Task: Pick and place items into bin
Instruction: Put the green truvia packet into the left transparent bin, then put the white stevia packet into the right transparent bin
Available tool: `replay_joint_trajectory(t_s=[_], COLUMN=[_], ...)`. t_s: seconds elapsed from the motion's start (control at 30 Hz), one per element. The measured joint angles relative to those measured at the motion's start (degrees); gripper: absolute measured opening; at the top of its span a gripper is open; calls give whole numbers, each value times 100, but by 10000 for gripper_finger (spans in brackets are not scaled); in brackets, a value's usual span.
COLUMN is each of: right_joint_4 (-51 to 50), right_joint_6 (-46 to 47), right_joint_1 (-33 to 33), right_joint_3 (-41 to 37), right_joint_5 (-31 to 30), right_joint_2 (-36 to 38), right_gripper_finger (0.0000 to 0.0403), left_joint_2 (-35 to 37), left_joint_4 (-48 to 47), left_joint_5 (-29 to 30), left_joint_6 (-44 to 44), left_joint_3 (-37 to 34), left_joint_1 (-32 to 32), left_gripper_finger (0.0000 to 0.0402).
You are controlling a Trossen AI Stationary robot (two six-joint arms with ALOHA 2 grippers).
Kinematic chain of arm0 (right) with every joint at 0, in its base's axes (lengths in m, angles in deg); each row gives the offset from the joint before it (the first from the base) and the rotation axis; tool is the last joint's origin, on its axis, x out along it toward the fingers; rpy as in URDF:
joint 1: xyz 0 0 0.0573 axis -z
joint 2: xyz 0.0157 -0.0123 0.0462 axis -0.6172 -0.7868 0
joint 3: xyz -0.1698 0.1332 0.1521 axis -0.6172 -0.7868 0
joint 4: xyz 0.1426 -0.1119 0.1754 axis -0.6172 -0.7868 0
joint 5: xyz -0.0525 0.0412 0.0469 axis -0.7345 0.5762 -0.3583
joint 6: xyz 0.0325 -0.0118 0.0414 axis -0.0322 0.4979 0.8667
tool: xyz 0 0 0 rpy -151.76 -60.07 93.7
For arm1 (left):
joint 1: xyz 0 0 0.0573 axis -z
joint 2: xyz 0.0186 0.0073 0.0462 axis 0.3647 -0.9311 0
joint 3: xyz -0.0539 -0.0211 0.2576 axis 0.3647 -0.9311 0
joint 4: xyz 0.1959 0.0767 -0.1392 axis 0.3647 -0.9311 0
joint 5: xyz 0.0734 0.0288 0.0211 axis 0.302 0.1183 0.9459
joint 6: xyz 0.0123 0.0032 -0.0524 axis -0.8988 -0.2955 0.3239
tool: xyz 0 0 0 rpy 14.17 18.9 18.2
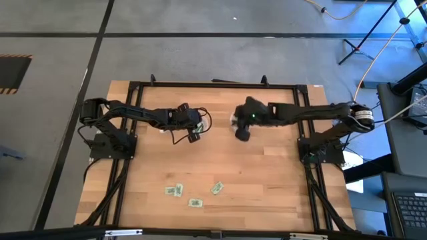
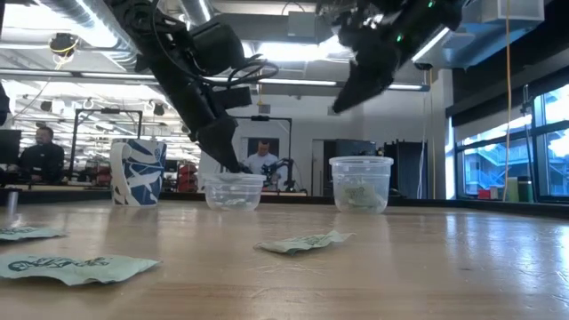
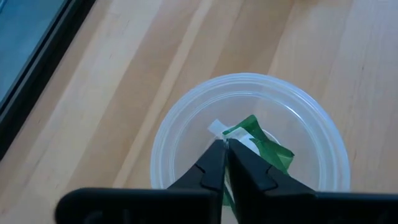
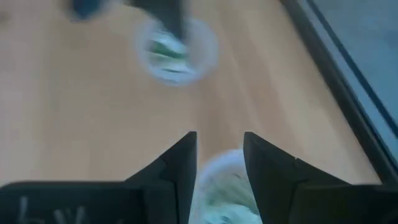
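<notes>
Two clear round tubs stand at the table's far middle. My left gripper [image 3: 225, 149] reaches down into the left tub [image 2: 234, 190] and is shut on a green-and-white packet [image 3: 256, 142]. My right gripper [image 4: 219, 155] hangs open and empty above the right tub [image 2: 360, 184], which holds several pale packets [image 4: 225, 190]. Four more packets [image 1: 175, 191] [image 1: 195, 202] [image 1: 217, 188] lie flat on the near part of the table. In the high view, the grippers [image 1: 194, 136] [image 1: 241, 132] cover both tubs. My left gripper pinches the packet between its two fingers [image 3: 211, 167] near the white end [image 3: 217, 129], coming from above and pointing down into the tub. The packet's green part [image 3: 273, 152] sticks out beyond the fingertips, inside the tub's rim; whether it touches the bottom I cannot tell.
A blue-and-white patterned cup [image 2: 138, 172] stands left of the tubs in the low view. Black frame rails [image 1: 123, 193] run along the table's left and right sides. Bare wood lies between the tubs and the near packets. People sit in the room behind.
</notes>
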Motion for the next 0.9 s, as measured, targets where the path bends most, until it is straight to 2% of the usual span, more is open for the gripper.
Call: replay_joint_trajectory(t_s=[0.3, 0.5, 0.7, 0.9], right_joint_4=[151, 207, 883, 1439], right_joint_6=[-568, -546, -800, -987], right_joint_1=[-1146, -1821, -2350, -2588], right_joint_3=[2, 0, -2, -4], right_joint_5=[823, 879, 913, 1319], right_joint_2=[6, -78, -670, -1420], right_gripper_finger=[135, 135, 135, 135], left_joint_2=[0, 0, 21, 102], left_joint_4=[10, 36, 49, 64], left_joint_5=[49, 71, 70, 46], left_joint_6=[0, 0, 0, -32], left_joint_3=[2, 2, 7, 9], left_joint_1=[-2, 0, 0, 25], left_gripper_finger=[74, 83, 83, 86])
